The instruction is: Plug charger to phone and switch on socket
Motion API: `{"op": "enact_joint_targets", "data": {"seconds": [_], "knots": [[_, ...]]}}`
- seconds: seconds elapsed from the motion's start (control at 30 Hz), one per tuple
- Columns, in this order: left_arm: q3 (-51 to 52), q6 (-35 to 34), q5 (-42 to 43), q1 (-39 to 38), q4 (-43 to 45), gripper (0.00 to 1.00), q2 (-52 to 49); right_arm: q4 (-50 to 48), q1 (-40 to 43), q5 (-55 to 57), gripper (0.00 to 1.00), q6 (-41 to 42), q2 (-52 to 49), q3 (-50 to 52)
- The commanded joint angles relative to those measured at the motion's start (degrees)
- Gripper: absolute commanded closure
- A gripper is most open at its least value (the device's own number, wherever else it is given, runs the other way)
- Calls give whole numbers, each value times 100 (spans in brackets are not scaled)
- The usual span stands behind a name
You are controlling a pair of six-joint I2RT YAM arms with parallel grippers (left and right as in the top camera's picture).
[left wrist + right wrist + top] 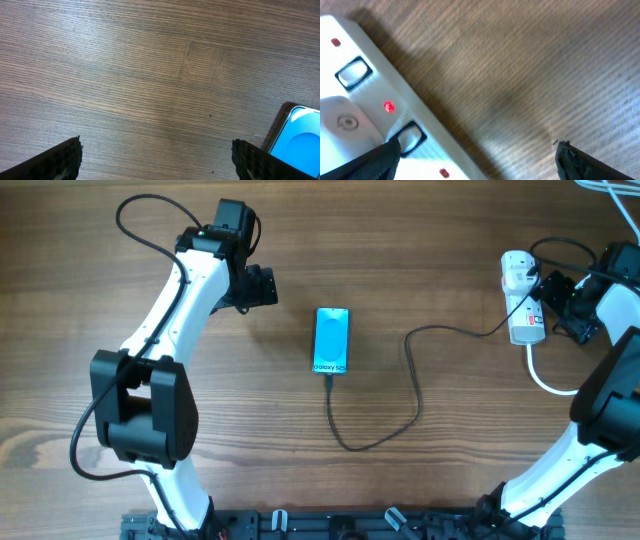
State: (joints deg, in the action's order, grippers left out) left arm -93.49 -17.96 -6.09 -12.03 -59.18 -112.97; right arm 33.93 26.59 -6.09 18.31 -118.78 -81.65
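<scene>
The phone (331,340) lies flat mid-table, cyan screen up. The charger's thin black cable (415,395) runs from the phone's lower edge in a loop to the white socket strip (522,305) at the far right. My left gripper (262,286) is open and empty, left of the phone; a phone corner shows in the left wrist view (299,137). My right gripper (560,302) is open right beside the socket. In the right wrist view its left finger touches a rocker switch (409,137) on the strip (365,107). A red light (388,106) glows there.
A thick white lead (545,380) curves from the socket toward the right arm. White cables (620,205) lie at the top right corner. Wooden table surface (420,260) all round.
</scene>
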Motion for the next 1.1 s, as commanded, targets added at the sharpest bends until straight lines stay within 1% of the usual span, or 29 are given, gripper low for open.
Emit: {"op": "enact_joint_targets", "data": {"seconds": [0.0, 0.07, 0.23, 0.33, 0.43, 0.57, 0.6, 0.63, 0.73, 0.9, 1.0, 1.07], "knots": [[-26, -55, 50, 26, 0, 0, 31, 487, -85, 125, 0, 31, 92, 125], [-26, -55, 50, 26, 0, 0, 31, 776, -4, 138, 0, 35, 328, 125], [-26, -55, 50, 26, -2, 0, 31, 1770, 125, 138, 0, 125, 1316, 125], [-26, -55, 50, 26, -2, 0, 31, 2459, 122, 136, 0, 125, 2068, 127], [-26, -55, 50, 26, 0, 0, 31, 3110, 48, 83, 0, 118, 3067, 133], [-26, -55, 50, 26, 0, 0, 31, 3965, -286, -767, 0, 83, 4118, 133], [-26, -55, 50, 26, 0, 0, 31, 4291, -551, -920, 0, 79, 4481, 133], [-26, -55, 50, 26, 0, 0, 31, 4395, -710, -927, 0, 74, 4645, 133], [-26, -55, 50, 26, 0, 0, 31, 4612, -1178, -946, 0, -24, 4992, 133], [-26, -55, 50, 26, 0, 0, 31, 5158, -1825, -949, 0, -7, 5289, 138], [-26, -55, 50, 26, 0, 0, 31, 5442, -1902, -946, 1, 33, 5298, 138], [-26, -55, 50, 26, 0, 0, 31, 5405, -1902, -949, 0, 37, 5294, 138]]}}
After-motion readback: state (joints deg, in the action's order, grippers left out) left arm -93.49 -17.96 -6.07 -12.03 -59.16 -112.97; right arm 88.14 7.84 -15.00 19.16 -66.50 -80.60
